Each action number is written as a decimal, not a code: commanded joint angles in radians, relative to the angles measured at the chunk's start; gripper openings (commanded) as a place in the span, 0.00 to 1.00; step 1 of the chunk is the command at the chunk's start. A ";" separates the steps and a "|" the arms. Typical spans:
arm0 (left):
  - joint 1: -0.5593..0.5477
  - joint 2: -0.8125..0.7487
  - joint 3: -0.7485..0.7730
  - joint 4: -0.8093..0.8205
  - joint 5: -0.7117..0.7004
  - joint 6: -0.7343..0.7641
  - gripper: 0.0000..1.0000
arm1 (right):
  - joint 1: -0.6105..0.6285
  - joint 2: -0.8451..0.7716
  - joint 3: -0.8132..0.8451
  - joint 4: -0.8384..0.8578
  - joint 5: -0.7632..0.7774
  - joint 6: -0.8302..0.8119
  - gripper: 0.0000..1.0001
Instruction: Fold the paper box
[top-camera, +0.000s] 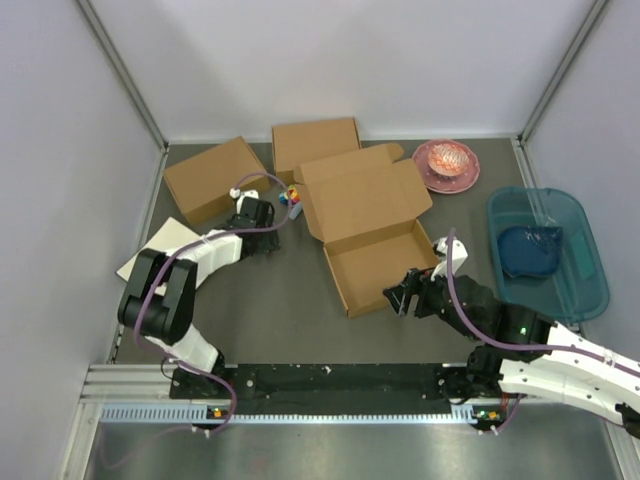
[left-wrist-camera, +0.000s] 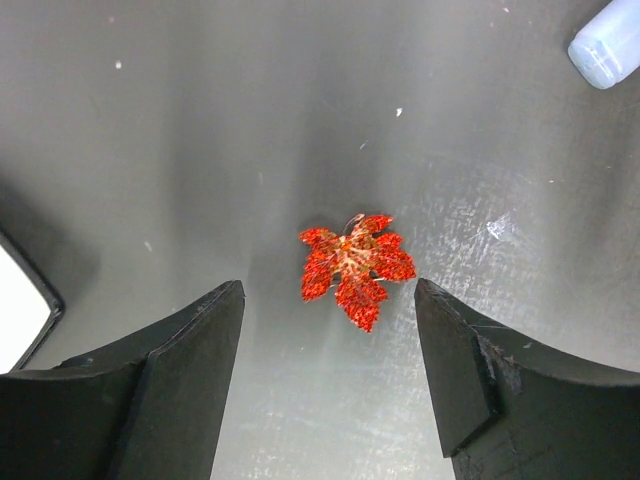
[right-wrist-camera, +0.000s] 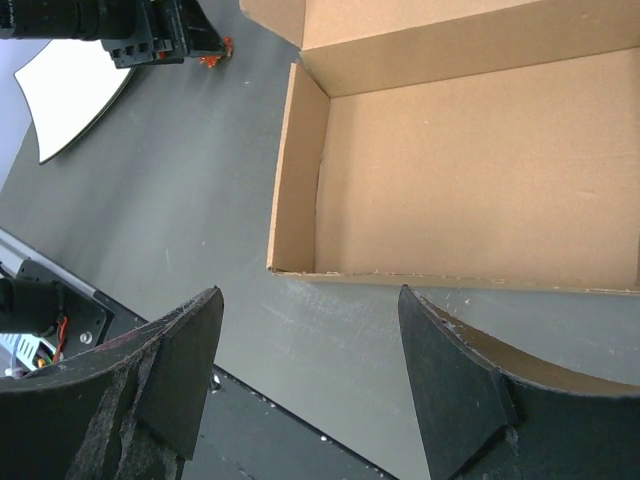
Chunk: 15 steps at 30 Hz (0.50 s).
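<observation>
You have the plain brown cardboard mailer box (top-camera: 372, 262) mid-table, tray formed and lid lying open, but picking up a small red leaf looks next: the right gripper (right-wrist-camera: 310, 300), by the box's near wall, and the left gripper (left-wrist-camera: 330, 300), over the leaf (left-wrist-camera: 352, 268), both gape empty, so close the left one on the leaf.

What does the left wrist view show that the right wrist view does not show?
Only the left wrist view: a red leaf seen plainly ahead of the open left tool, and a pale blue rounded thing in the corner. Only the right wrist view: the open tray of the paper box, beyond the open right tool. Both: the dark table and the white board.
</observation>
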 joint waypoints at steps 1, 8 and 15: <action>-0.008 0.055 0.079 -0.011 0.033 0.041 0.73 | 0.009 0.001 0.025 0.032 0.022 -0.017 0.71; -0.011 0.115 0.141 -0.067 0.024 0.041 0.71 | 0.009 -0.002 0.025 0.032 0.024 -0.017 0.72; -0.011 0.144 0.172 -0.105 0.034 0.052 0.62 | 0.009 -0.027 0.017 0.031 0.025 -0.023 0.72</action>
